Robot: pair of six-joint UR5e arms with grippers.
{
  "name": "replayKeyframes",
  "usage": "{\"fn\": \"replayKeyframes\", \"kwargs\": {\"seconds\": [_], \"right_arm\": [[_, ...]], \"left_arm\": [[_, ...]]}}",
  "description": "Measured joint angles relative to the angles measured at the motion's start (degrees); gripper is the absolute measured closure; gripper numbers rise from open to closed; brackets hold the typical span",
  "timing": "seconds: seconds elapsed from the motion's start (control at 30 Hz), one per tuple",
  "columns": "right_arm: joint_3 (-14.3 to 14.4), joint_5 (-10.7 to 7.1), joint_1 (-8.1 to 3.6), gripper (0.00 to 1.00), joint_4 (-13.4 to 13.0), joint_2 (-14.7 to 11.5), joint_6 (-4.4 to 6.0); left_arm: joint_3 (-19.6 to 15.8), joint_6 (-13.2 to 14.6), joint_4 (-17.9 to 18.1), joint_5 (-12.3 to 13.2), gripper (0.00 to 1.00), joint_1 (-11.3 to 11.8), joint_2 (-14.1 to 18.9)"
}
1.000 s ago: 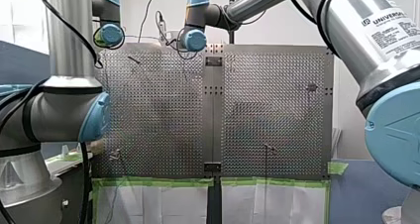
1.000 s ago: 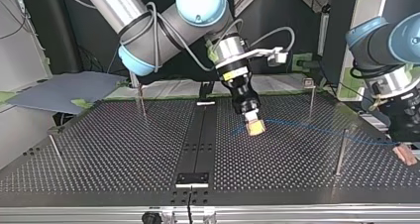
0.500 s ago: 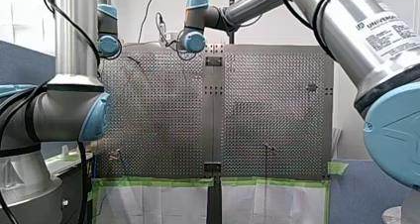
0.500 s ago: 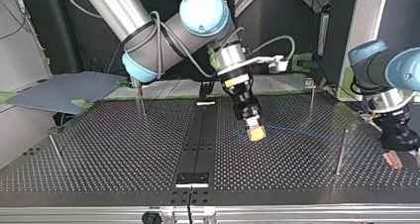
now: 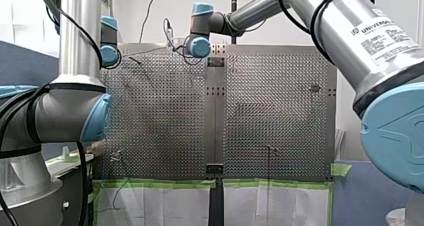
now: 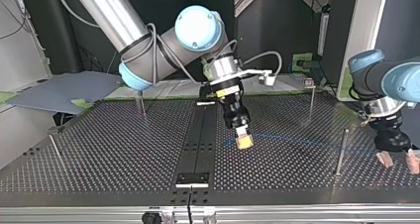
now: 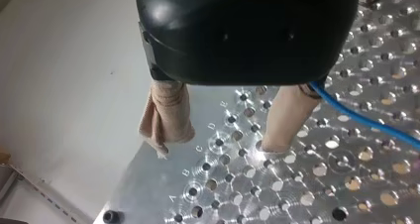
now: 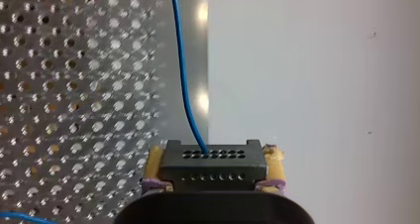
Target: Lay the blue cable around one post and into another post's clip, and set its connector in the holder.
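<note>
One end of the cable (image 8: 184,75) runs into the connector (image 8: 213,163), which is clamped between the yellow pads of my right pincer (image 6: 243,141). From there the blue line trails loosely over the surface (image 6: 124,149) toward the top view's right. It passes the near post (image 6: 341,152) and ends up by my left pincer (image 7: 218,140). That pincer is released, its beige fingers (image 7: 166,115) spread apart. The cable slips past the outer side of one finger rather than between the two.

I judge this an early step. The connector is in hand, but the cable is not yet wrapped round any post. I cannot pick out the clip or the holder with certainty. The next move, I think, calls for my left pincer to take the cable so there is tension. Then I would lead the line round the near post or the far post (image 6: 311,99) without snagging it.

My right arm enters from the top view's left and reaches just past the dark middle strip (image 6: 198,135). Its wrist is bent down, so the pincer points steeply at the surface and hangs low above it. My left arm comes in at that view's right edge. Its pincer points down over the surface's corner, the fingertips close to the lettered holes (image 7: 198,149).
</note>
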Motion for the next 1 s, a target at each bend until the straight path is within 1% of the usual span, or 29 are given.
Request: {"fn": "replayKeyframes", "kwargs": {"seconds": [0.17,0.37,0.6,0.73,0.83,1.0], "right_arm": [[0.0,0.03,-0.68,1.00,0.6,0.6,0.15],[0.0,0.42,-0.91,1.00,1.6,1.3,0.16],[0.0,0.91,-0.95,1.00,2.1,1.5,0.16],[0.1,1.67,-0.99,1.00,2.5,1.7,0.16],[0.1,2.18,-1.04,1.00,3.2,2.1,0.16],[0.2,2.77,-1.05,1.00,5.4,2.8,0.16]], "left_arm": [[0.1,0.1,0.3,1.1,0.00,0.3,-1.4],[0.1,0.2,0.4,2.5,0.00,0.4,-3.3],[0.1,-0.7,0.2,3.1,0.00,0.4,-3.6],[0.0,-0.8,0.1,3.5,0.00,0.2,-3.6],[-0.1,-0.8,0.0,3.5,0.00,0.0,-3.6],[-0.8,-0.8,-0.1,3.6,0.00,-0.4,-3.6]]}}
